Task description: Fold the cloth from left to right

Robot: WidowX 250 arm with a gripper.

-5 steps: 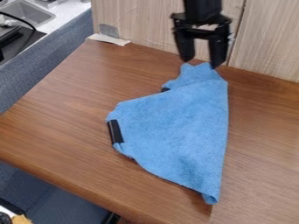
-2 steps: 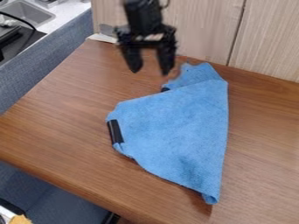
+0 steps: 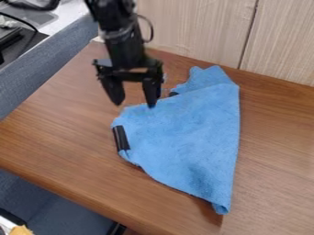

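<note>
My black gripper (image 3: 135,103) hangs over the upper left edge of the blue cloth, its two fingers spread apart with nothing held between them. The blue cloth (image 3: 190,133) lies on the wooden table, partly folded over itself, with a narrow corner pointing toward the front and a smaller flap at the back. A black strip (image 3: 120,137) shows at the cloth's left corner. Another small dark piece shows at the edge near the back flap, just right of the gripper.
The brown wooden table (image 3: 67,137) has its front edge at the lower left. A pale wood-grain panel (image 3: 196,32) rises behind it. At the upper left are a grey fabric-like side (image 3: 55,55) and a counter with a sink.
The gripper has moved left from the cloth's back flap, then toward the camera to above the cloth's left part. The cloth has stayed as it was.
</note>
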